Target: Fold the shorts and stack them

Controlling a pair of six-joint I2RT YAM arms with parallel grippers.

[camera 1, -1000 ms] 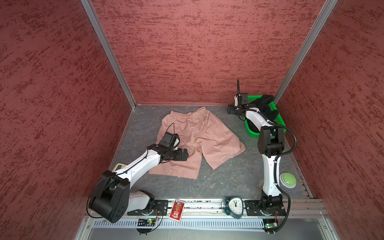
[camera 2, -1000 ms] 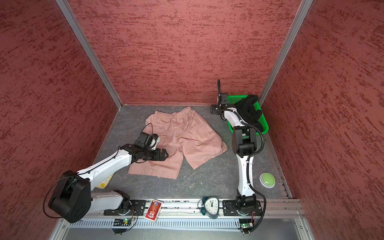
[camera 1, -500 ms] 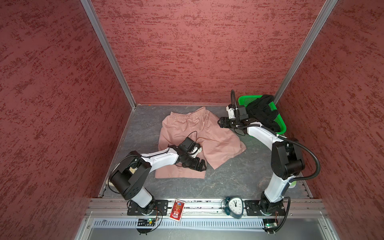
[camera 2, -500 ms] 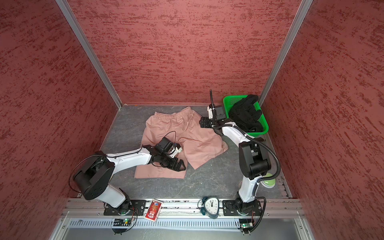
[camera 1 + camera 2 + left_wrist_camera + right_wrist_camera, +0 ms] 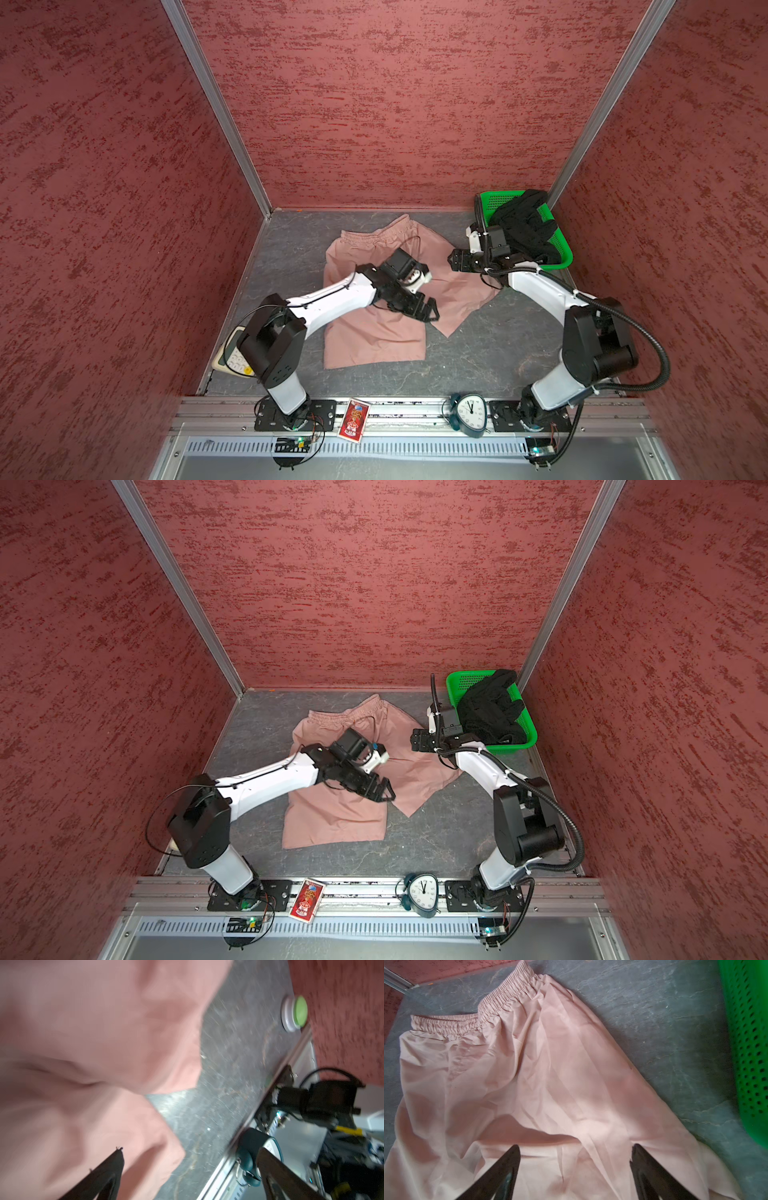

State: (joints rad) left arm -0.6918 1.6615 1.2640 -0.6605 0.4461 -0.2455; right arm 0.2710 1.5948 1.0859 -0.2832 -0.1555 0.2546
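Observation:
The pink shorts lie spread flat on the grey floor, with the gathered waistband toward the back wall. My left gripper hovers open over the inner edge of the left leg, by the gap between the legs, holding nothing. My right gripper is open just above the right side of the pink shorts, with fabric below its spread fingers. The black shorts lie bunched in the green basket.
The green basket stands in the back right corner beside the right arm. A teal clock and a red card sit on the front rail. A green button is at the front right. A white keypad lies front left.
The left gripper swept right across the pink shorts to the gap between the legs. The right gripper came away from the basket and moved toward the front over the pink shorts' right side. Both stayed open.

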